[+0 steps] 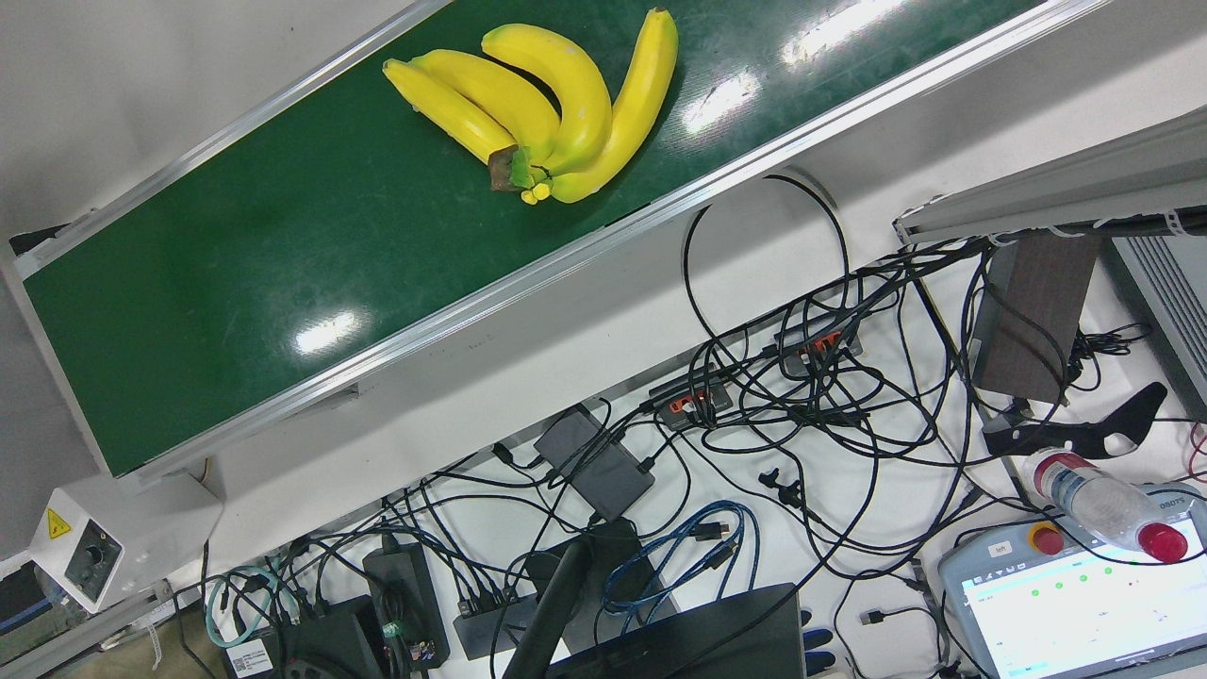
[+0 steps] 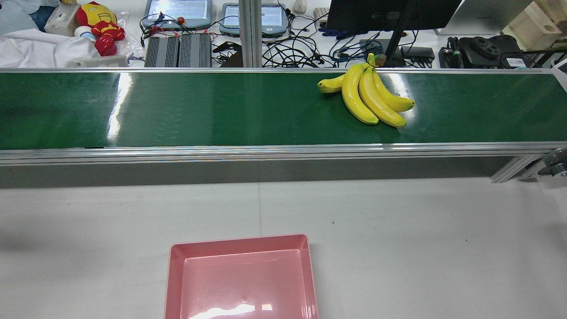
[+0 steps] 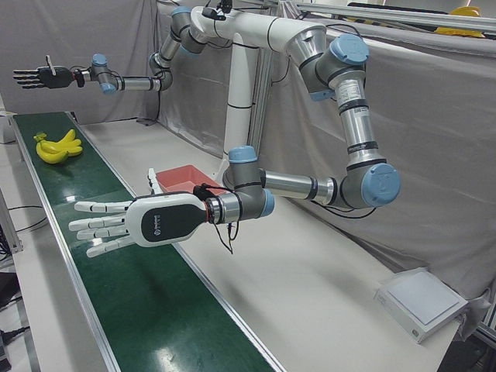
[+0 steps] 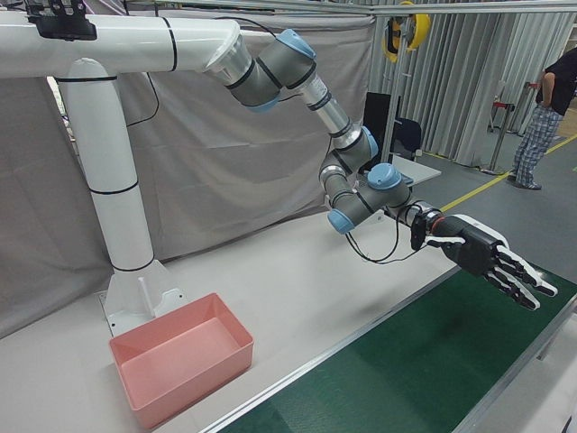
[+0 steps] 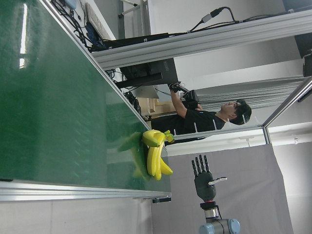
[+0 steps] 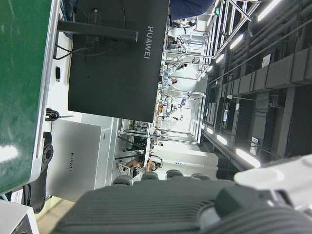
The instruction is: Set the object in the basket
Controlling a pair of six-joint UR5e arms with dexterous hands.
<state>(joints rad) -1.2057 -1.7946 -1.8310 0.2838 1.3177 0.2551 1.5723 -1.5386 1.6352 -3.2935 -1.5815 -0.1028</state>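
Both hands empty, nothing grasped yet: this is the reach-to-pick stage.

- My right hand [image 4: 491,262], the black one, is flat with fingers spread and straight, holding nothing. It hangs above the belt, apart from the fruit.
- My left hand [image 3: 132,223], the white-shelled one, is just as open and empty, palm sideways over the far stretch of the conveyor belt [image 2: 221,106], well apart from the fruit.
- Banana bunch [image 2: 367,95]: 4 yellow fingers joined at 1 brownish-green stem, lying on the belt on my right side, stem toward the cluttered desk beyond.
- Basket [image 2: 239,241]: pink, rectangular, shallow, smooth plastic with a glossy floor, empty, on the white table near my base.

Next, as I judge it: bring the right hand down over the bunch and curl round it near the stem. The skins look smooth and waxy and the curves splay apart, so a loose hold may slip. The belt is shiny green and likely slick.
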